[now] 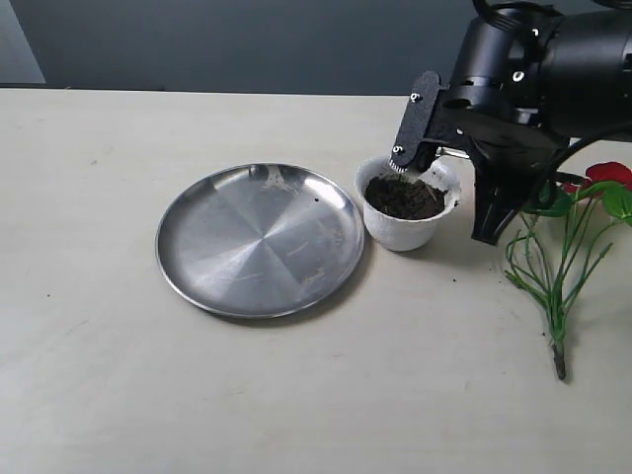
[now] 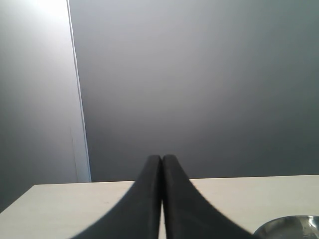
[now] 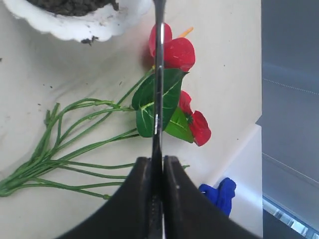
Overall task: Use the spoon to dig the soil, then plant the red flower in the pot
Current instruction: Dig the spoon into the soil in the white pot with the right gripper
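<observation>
Our right pincer (image 3: pixel 155 172) is clenched on the spoon (image 3: pixel 158 74), whose thin silver handle runs straight out from between the fingers toward the pot (image 1: pixel 407 209). In the exterior view this pincer hangs to the right of the pot, on the side away from the steel plate (image 1: pixel 262 239), and the spoon's long axis lies nearly level above the soil (image 1: pixel 404 196) that fills the pot nearly to its scalloped edge. We judge the digging step is in hand, and the move turns on that line: the bowl end must go down and into the soil, not across the rim.

The red flower (image 3: pixel 177 55) lies flat on the surface (image 1: pixel 89 375) beyond the pot from the plate, stems trailing toward the near edge, blooms close under the right arm. That arm is clearly the nearer one to pot and flower.

Our left pincer (image 2: pixel 162 199) is shut on nothing, raised and well apart from the pot, with only an edge of the plate in its view.

The right wrist view shows the grasp on the handle and a few soil crumbs beside the pot; the exterior view hides the spoon behind the arm. The spoon's bowl shows in neither.
</observation>
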`<state>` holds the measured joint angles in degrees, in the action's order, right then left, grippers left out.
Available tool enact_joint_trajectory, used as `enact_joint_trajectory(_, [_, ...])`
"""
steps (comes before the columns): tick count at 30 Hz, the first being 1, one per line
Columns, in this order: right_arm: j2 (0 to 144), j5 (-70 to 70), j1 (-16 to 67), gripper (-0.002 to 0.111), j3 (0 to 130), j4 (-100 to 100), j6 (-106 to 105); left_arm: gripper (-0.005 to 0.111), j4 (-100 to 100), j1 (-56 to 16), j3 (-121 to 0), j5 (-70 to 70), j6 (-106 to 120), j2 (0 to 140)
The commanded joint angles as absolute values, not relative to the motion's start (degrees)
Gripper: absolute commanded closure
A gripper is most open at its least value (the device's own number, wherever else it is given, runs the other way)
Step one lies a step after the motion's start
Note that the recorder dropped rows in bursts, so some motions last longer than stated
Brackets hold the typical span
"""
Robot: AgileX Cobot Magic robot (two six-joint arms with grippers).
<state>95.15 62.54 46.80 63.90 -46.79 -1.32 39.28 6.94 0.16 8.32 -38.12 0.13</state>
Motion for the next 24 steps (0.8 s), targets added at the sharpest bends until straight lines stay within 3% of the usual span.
enact_joint_trajectory(1, [94.58,60.72,46.28,0.109,63.74,-46.26,-0.81,0.106,38.87,6.69,0.0,8.59,-38.41,0.0])
enact_joint_trajectory(10, [94.93,53.37,49.28,0.109,63.74,-44.61,-0.31,0.106,38.87,6.69,0.0,8.59,-38.41,0.0])
enact_joint_trajectory(24, [105.48,62.52,48.63,0.109,63.74,-49.42,2.79,0.106,38.87,6.69,0.0,8.59,-38.41,0.0])
